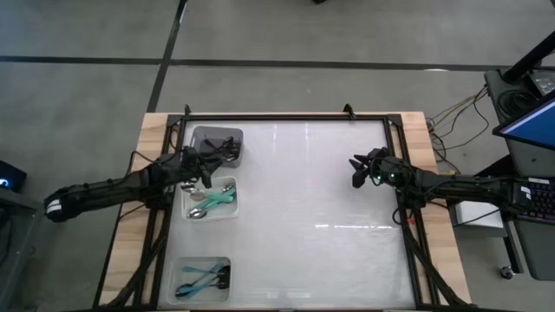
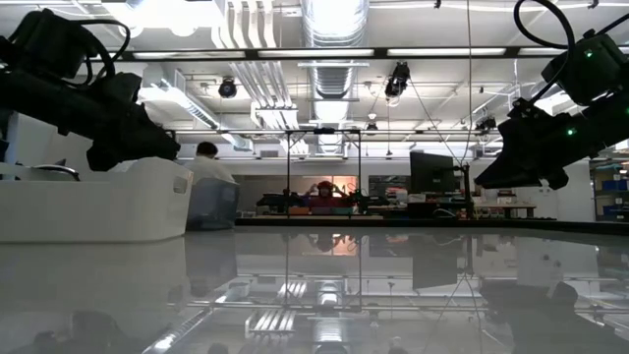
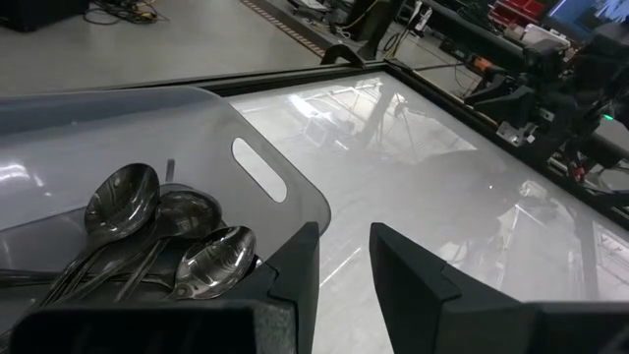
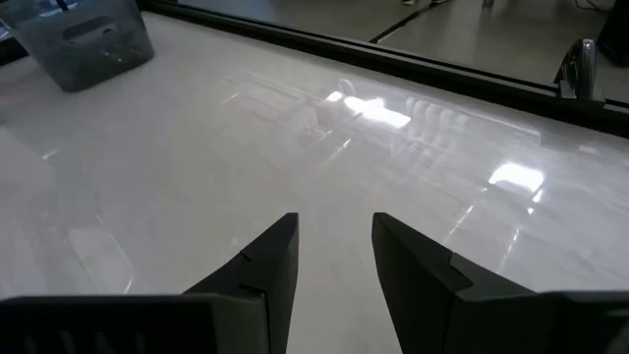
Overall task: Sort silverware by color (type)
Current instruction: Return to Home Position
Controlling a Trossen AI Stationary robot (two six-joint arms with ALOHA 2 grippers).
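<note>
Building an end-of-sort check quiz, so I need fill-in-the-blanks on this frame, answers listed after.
1. Counting the grey bin, the table holds ___ bins.
2. All spoons lie inside bins; ___ lie on the bare table.
3. The left gripper hovers by the bins and the right gripper over bare table; both have their fingers ___, holding nothing.

Missing words: three; none; partly open.
</note>
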